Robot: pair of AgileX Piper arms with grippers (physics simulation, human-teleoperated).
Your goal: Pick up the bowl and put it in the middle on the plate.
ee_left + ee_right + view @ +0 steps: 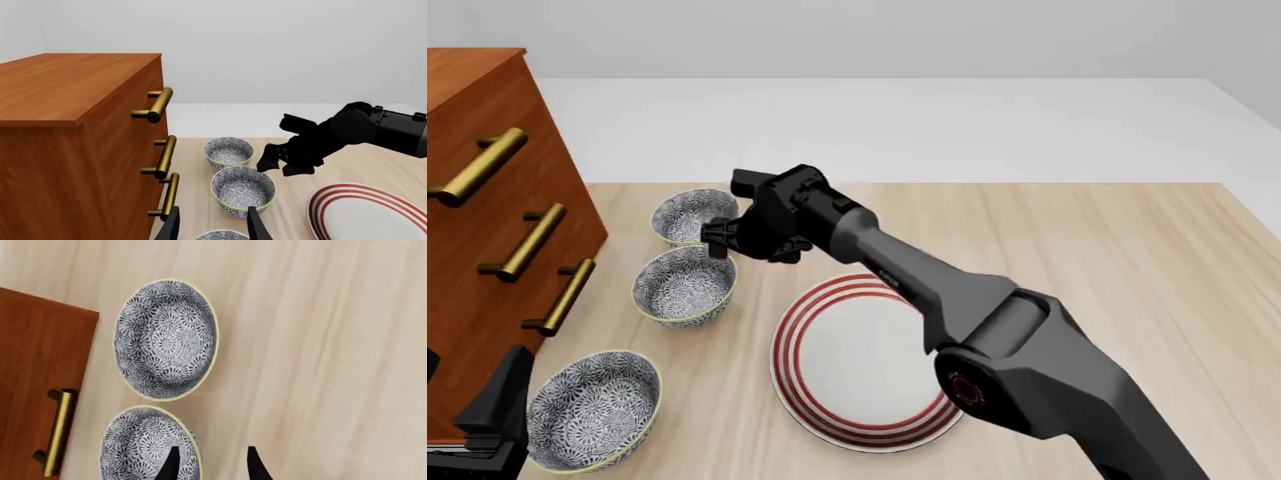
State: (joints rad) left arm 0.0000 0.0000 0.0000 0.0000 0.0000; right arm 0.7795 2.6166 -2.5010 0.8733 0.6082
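Three alike blue-patterned bowls stand in a row beside the dresser. My right gripper is open above the right rim of the middle bowl, one finger over its inside and one outside it. The far bowl sits just beyond. The red-ringed plate lies to the right of the bowls with nothing on it. My left gripper is open, low at the front left, to the left of the near bowl.
A wooden dresser with brass handles stands along the left side, close to the bowls. The right arm stretches across above the plate. Light wooden table extends to the right.
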